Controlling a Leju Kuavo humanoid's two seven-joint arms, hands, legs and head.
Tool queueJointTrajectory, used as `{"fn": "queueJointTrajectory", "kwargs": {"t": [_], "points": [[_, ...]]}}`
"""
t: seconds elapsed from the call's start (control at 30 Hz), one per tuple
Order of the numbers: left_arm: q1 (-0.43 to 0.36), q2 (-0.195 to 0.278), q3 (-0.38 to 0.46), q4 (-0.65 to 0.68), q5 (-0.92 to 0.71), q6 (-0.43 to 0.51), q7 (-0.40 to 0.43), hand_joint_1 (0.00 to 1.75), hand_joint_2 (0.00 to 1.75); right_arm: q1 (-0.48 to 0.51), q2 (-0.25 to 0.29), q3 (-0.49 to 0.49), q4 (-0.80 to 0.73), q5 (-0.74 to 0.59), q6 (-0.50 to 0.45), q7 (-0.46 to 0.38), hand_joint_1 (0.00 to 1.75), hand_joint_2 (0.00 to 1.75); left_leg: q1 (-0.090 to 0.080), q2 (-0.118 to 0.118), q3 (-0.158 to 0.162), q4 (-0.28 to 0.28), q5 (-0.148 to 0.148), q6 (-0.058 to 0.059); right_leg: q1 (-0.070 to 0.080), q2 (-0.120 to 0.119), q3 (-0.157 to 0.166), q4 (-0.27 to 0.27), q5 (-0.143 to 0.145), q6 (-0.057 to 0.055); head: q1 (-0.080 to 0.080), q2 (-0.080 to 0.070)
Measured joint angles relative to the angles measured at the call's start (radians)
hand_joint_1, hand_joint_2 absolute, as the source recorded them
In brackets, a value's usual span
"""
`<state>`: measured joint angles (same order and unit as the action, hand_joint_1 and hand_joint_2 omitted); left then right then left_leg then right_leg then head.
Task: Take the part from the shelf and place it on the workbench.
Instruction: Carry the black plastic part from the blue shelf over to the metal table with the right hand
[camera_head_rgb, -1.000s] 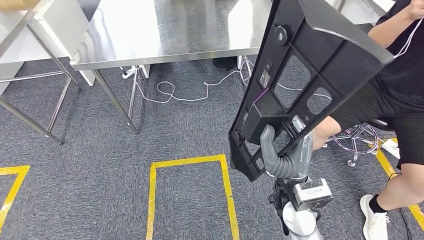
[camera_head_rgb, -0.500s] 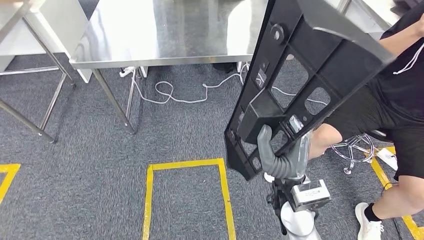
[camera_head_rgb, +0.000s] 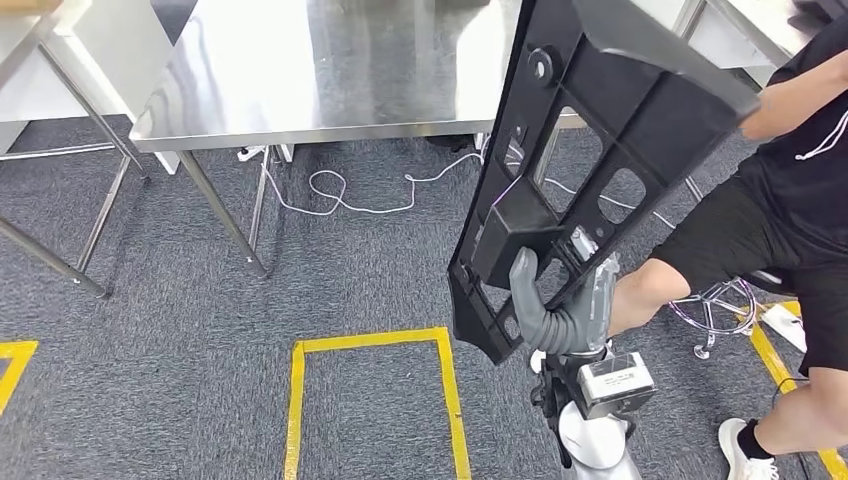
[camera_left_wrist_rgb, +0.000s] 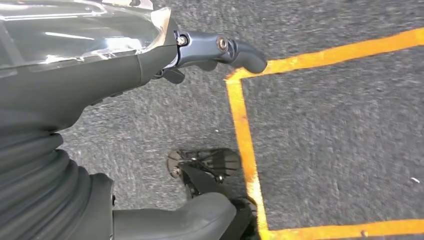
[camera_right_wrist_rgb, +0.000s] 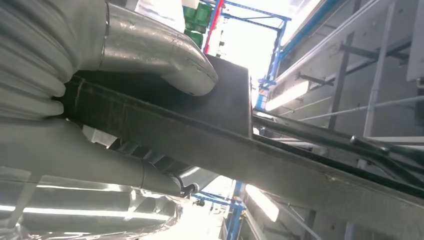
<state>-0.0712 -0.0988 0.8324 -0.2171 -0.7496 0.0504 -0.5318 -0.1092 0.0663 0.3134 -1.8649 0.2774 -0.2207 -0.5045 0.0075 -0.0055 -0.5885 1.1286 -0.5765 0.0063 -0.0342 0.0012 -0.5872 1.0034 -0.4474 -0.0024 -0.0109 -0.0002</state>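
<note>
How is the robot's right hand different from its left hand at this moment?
The right hand is raised and grips the black part, thumb pressed on the part's box-shaped block; the left hand hangs low over the grey carpet beside the yellow floor line and holds nothing. Both have a grey ribbed cover at the wrist.

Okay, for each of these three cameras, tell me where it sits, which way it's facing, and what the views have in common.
Head view: high on the body, looking forward and down at the steel workbench, grey carpet and a seated person; the right hand grips the black part.
Left wrist view: behind the left hand, facing down at carpet and yellow floor tape.
Right wrist view: behind the right hand, facing up along the black part towards ceiling lights.
Shared: head and right wrist views show the gripped part; head and left wrist views show the tape.
</note>
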Motion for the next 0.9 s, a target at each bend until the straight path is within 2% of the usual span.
{"fn": "queueJointTrajectory", "kwargs": {"t": [0.07, 0.1, 0.13, 0.17, 0.2, 0.23, 0.27, 0.3, 0.4, 0.43, 0.47, 0.5, 0.57, 0.6, 0.63, 0.67, 0.7, 0.77, 0.8, 0.83, 0.9], "points": [[0.002, -0.001, 0.000, 0.000, 0.000, 0.000, 0.000, 0.00, 1.75, 0.001, 0.003, 0.001, 0.001, 0.001, 0.004, 0.000, 1.75, 1.75, 0.011, 0.001, -0.081, 0.129, -0.042, -0.014, -0.001, 0.000, 0.010, 0.000, -0.011, -0.004, -0.001, 0.000], [0.003, -0.001, 0.000, 0.000, 0.000, 0.000, 0.000, 0.00, 1.75, 0.001, 0.003, 0.001, 0.002, 0.001, 0.005, 0.000, 1.75, 1.75, 0.017, 0.002, -0.108, 0.157, -0.038, -0.020, -0.003, 0.000, 0.016, 0.000, -0.016, -0.002, -0.001, 0.000], [0.003, -0.001, 0.000, 0.000, 0.000, 0.000, 0.000, 0.00, 1.75, 0.002, 0.004, 0.001, 0.002, 0.001, 0.005, 0.000, 1.75, 1.75, 0.022, 0.002, -0.117, 0.149, -0.012, -0.025, -0.005, 0.001, 0.024, 0.001, -0.023, 0.002, -0.001, 0.000], [0.003, -0.001, 0.000, 0.000, 0.000, 0.001, 0.000, 0.00, 1.75, 0.002, 0.004, 0.001, 0.002, 0.001, 0.005, 0.000, 1.75, 1.75, 0.027, 0.003, -0.105, 0.100, 0.031, -0.029, -0.008, 0.002, 0.034, 0.001, -0.030, 0.007, -0.001, 0.000], [0.004, -0.001, 0.000, 0.000, 0.000, 0.001, 0.000, 0.00, 1.75, 0.001, 0.005, 0.001, 0.003, 0.001, 0.005, 0.000, 1.75, 1.75, 0.032, 0.005, -0.079, 0.027, 0.081, -0.033, -0.011, 0.002, 0.043, 0.000, -0.038, 0.014, -0.001, 0.000], [0.003, -0.001, 0.000, 0.001, 0.000, 0.001, 0.000, 0.00, 1.75, 0.001, 0.006, 0.001, 0.002, 0.001, 0.005, 0.000, 1.75, 1.75, 0.032, 0.004, -0.052, -0.038, 0.115, -0.036, -0.010, 0.002, 0.052, 0.000, -0.046, 0.022, -0.003, 0.000], [0.003, -0.001, 0.000, 0.001, 0.000, 0.001, 0.000, 0.00, 1.75, 0.000, 0.007, 0.001, 0.002, 0.001, 0.005, 0.000, 1.75, 1.75, 0.031, 0.003, -0.033, -0.084, 0.134, -0.034, -0.009, 0.003, 0.058, 0.000, -0.052, 0.030, -0.004, 0.000], [0.003, -0.002, 0.000, 0.002, 0.000, 0.001, 0.001, 0.00, 1.75, -0.002, 0.008, 0.001, 0.002, 0.001, 0.005, 0.000, 1.75, 1.75, 0.027, 0.001, -0.023, -0.106, 0.138, -0.028, -0.006, 0.003, 0.061, -0.002, -0.057, 0.038, -0.006, 0.000], [0.003, -0.002, 0.000, 0.002, 0.000, 0.002, 0.001, 0.00, 1.75, -0.004, 0.008, 0.001, 0.002, 0.001, 0.005, 0.000, 1.75, 1.75, 0.013, -0.003, -0.015, -0.112, 0.128, 0.003, -0.005, 0.002, 0.071, -0.011, -0.064, 0.061, -0.006, 0.000], [0.003, -0.002, 0.000, 0.002, 0.000, 0.002, 0.001, 0.00, 1.75, -0.005, 0.008, 0.001, 0.002, 0.001, 0.005, 0.000, 1.75, 1.75, 0.011, -0.003, -0.007, -0.118, 0.127, 0.014, -0.005, 0.001, 0.066, 0.002, -0.072, 0.064, -0.005, 0.000], [0.003, -0.002, 0.000, 0.001, 0.000, 0.002, 0.000, 0.00, 1.75, -0.007, 0.008, 0.001, 0.002, 0.001, 0.005, 0.000, 1.75, 1.75, 0.010, -0.002, 0.002, -0.124, 0.126, 0.024, -0.003, 0.000, 0.049, 0.038, -0.086, 0.063, -0.004, 0.000], [0.003, -0.003, 0.000, 0.001, 0.000, 0.002, 0.000, 0.00, 1.75, -0.008, 0.007, 0.001, 0.002, 0.001, 0.005, 0.000, 1.75, 1.75, 0.008, -0.002, 0.010, -0.128, 0.123, 0.033, -0.001, -0.002, 0.017, 0.096, -0.105, 0.057, -0.002, 0.000], [0.002, -0.002, 0.000, 0.001, 0.000, 0.002, -0.001, 0.00, 1.75, -0.007, 0.006, 0.001, 0.003, 0.001, 0.006, 0.000, 1.75, 1.75, 0.000, -0.002, 0.019, -0.128, 0.114, 0.046, 0.005, -0.001, -0.072, 0.235, -0.142, 0.046, -0.001, 0.000], [0.002, -0.002, 0.000, 0.001, 0.000, 0.002, -0.002, 0.00, 1.75, -0.004, 0.004, 0.001, 0.004, 0.001, 0.006, 0.000, 1.75, 1.75, -0.005, -0.003, 0.024, -0.128, 0.109, 0.051, 0.009, -0.001, -0.107, 0.277, -0.144, 0.045, -0.001, 0.000], [0.003, -0.002, 0.000, 0.001, -0.001, 0.002, -0.003, 0.00, 1.75, -0.001, 0.003, 0.001, 0.005, 0.001, 0.006, 0.000, 1.75, 1.75, -0.010, -0.005, 0.032, -0.128, 0.103, 0.054, 0.013, -0.001, -0.124, 0.282, -0.130, 0.047, -0.001, 0.000], [0.003, -0.003, 0.000, 0.001, -0.002, 0.002, -0.004, 0.00, 1.75, 0.002, 0.002, 0.001, 0.006, 0.001, 0.006, -0.001, 1.75, 1.75, -0.016, -0.008, 0.041, -0.128, 0.096, 0.057, 0.018, -0.001, -0.120, 0.248, -0.099, 0.050, -0.001, 0.000], [0.004, -0.003, 0.000, 0.001, -0.003, 0.002, -0.005, 0.00, 1.75, 0.004, 0.001, 0.001, 0.006, 0.001, 0.005, -0.003, 1.75, 1.75, -0.020, -0.011, 0.051, -0.128, 0.089, 0.058, 0.024, -0.001, -0.099, 0.184, -0.059, 0.051, -0.001, 0.000], [0.004, -0.006, 0.000, 0.002, -0.006, 0.003, -0.008, 0.00, 1.75, 0.007, -0.001, 0.001, 0.007, 0.001, 0.005, -0.008, 1.75, 1.75, -0.029, -0.014, 0.065, -0.127, 0.073, 0.056, 0.036, 0.000, -0.049, 0.059, 0.004, 0.036, -0.002, 0.000], [0.003, -0.007, 0.000, 0.002, -0.008, 0.003, -0.009, 0.00, 1.75, 0.007, -0.001, 0.001, 0.007, 0.001, 0.005, -0.011, 1.75, 1.75, -0.031, -0.015, 0.069, -0.127, 0.066, 0.053, 0.040, 0.000, -0.033, 0.025, 0.017, 0.025, -0.002, 0.000], [0.003, -0.008, 0.000, 0.003, -0.009, 0.003, -0.010, 0.00, 1.75, 0.007, -0.001, 0.001, 0.007, 0.001, 0.005, -0.013, 1.75, 1.75, -0.031, -0.015, 0.071, -0.126, 0.059, 0.048, 0.042, 0.001, -0.026, 0.013, 0.018, 0.015, -0.003, 0.000], [0.002, -0.007, 0.000, 0.002, -0.012, 0.003, -0.011, 0.00, 1.75, 0.007, -0.001, 0.000, 0.007, 0.001, 0.004, -0.015, 1.75, 1.75, -0.026, -0.014, 0.072, -0.124, 0.049, 0.038, 0.037, 0.002, -0.017, 0.005, 0.015, 0.003, -0.002, 0.000]]}}
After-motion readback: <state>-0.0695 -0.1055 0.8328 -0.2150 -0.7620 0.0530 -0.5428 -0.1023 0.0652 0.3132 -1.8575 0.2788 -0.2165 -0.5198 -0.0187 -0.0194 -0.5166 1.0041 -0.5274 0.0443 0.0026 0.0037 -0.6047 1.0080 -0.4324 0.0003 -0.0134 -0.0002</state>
